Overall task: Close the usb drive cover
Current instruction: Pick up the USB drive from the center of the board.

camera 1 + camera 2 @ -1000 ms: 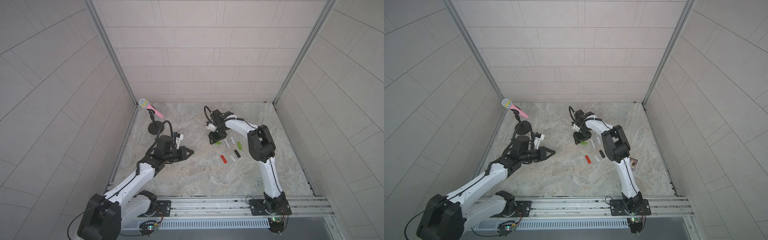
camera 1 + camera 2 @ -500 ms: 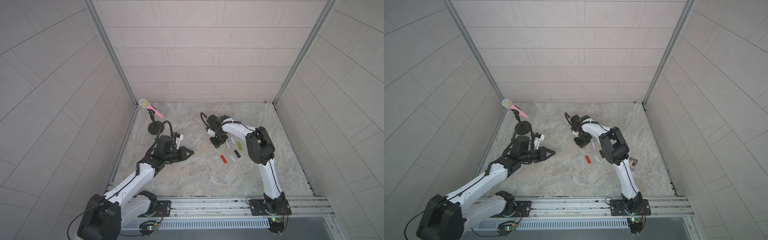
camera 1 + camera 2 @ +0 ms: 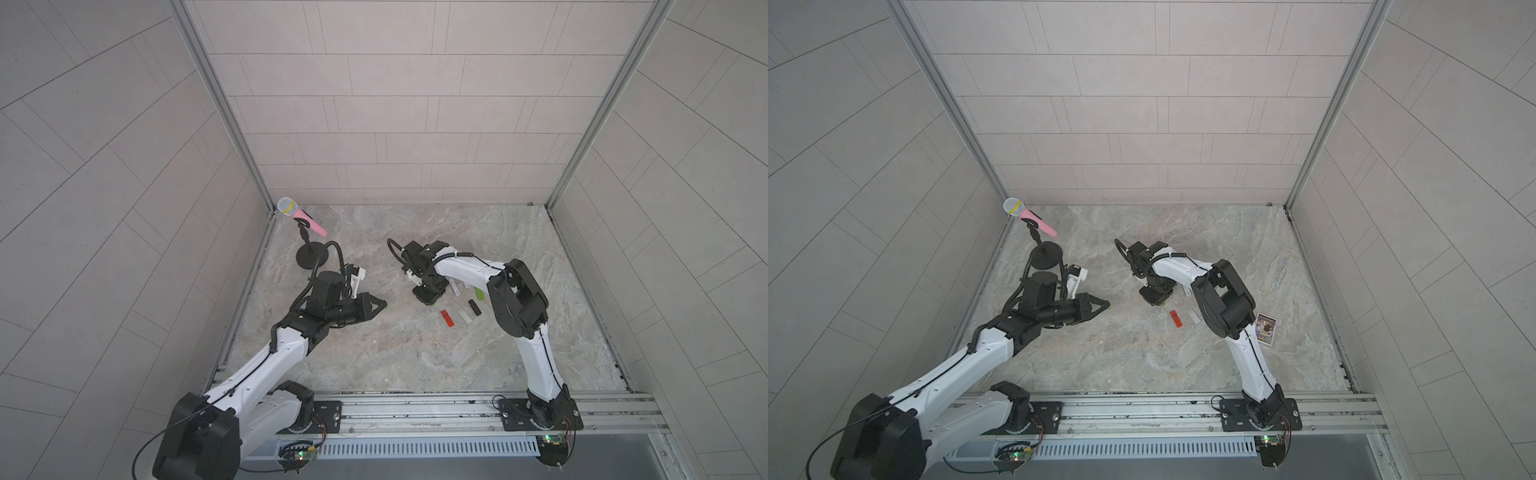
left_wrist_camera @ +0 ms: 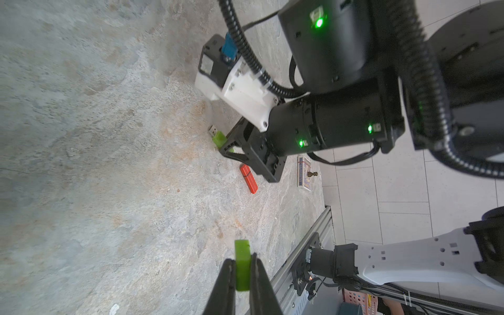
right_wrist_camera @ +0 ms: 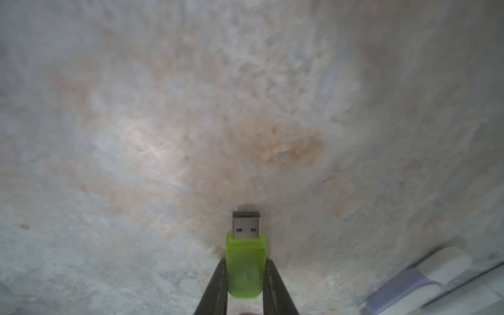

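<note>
- The right gripper [image 5: 245,263] is pinching the green usb drive [image 5: 245,253] by the flanks of its body, one finger pressing on each side, and is holding it low at the table [image 5: 136,136].
- The drive's long axis is running in line with these fingers. Its bare metal connector [image 5: 246,225] is projecting beyond the fingertips, uncapped.
- The left gripper [image 4: 242,263] is clamping the green cover [image 4: 242,252] between closed fingers, the cover's end standing proud of the tips. Which end is carrying the opening cannot be told.
- From the left gripper, the drive is lying ahead and well apart, and nothing is standing in the gap between them.
- The connector appears to be pointing across the left gripper's line rather than toward the cover. In my judgement the mating is depending on one arm swinging round until the two axes are lining up.
- A red drive [image 3: 446,319] and other loose drives [image 3: 466,316] are lying near the right gripper, toward its own base. A card pack [image 3: 1266,329] is lying further off.
- A microphone [image 3: 301,214] is standing on its stand behind the left gripper, clear of the path.
</note>
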{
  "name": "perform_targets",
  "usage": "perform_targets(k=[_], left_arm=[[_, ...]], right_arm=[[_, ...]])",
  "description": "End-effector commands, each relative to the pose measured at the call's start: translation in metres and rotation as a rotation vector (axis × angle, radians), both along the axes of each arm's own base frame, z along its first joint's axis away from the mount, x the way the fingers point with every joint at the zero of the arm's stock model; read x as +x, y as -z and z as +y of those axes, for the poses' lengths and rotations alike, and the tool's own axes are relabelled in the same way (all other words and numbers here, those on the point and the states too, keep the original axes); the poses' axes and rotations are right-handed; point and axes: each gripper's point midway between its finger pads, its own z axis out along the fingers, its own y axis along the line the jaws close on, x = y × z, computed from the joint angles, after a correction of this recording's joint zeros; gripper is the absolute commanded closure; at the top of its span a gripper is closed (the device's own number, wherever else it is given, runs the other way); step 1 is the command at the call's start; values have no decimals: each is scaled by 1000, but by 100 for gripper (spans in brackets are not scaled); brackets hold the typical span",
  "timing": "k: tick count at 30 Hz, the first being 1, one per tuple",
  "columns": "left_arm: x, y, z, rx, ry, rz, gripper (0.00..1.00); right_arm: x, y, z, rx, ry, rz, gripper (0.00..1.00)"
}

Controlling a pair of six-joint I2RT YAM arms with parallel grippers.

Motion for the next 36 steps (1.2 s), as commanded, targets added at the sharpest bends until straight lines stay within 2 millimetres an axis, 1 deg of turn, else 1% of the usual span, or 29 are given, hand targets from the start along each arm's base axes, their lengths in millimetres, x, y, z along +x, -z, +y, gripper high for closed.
perform_targets(k=[1,3,6,11,14,18,23,25,26,27,31,34,36], left_arm=[[5,-11,2,2,-5,-53,88],[5,-11,3,2,-7,-52,88],[4,-11,3,2,-7,-53,88],[4,-11,3,1,-8,-52,88],[4,-9,3,0,-7,-46,88],[4,-9,2,0,-6,-44,88],[4,-8,2,0,-1,-41,88],[4,-6,1,-1,3,-36,88],[4,-5,1,-3,7,-33,88],[3,-5,0,-6,11,-32,88],[3,-2,-4,-20,31,-17,88],[3,-4,-9,-39,52,-12,88],[3,-5,-12,-47,66,-8,88]], right_arm=[[-25,14,-3,-26,-66,57,76],[-24,18,-6,-37,-54,56,76],[-21,23,-6,-33,-24,68,70],[-20,36,-3,-36,16,87,70],[-21,40,2,-14,29,102,70],[-21,42,6,7,32,106,71],[-22,44,0,-16,32,100,77],[-22,37,2,2,29,77,81],[-21,30,4,23,26,62,84],[-20,23,7,45,23,45,84],[-20,-20,21,193,-5,-58,84],[-27,-56,31,328,-53,-163,84],[-34,-75,34,414,-95,-213,84]])
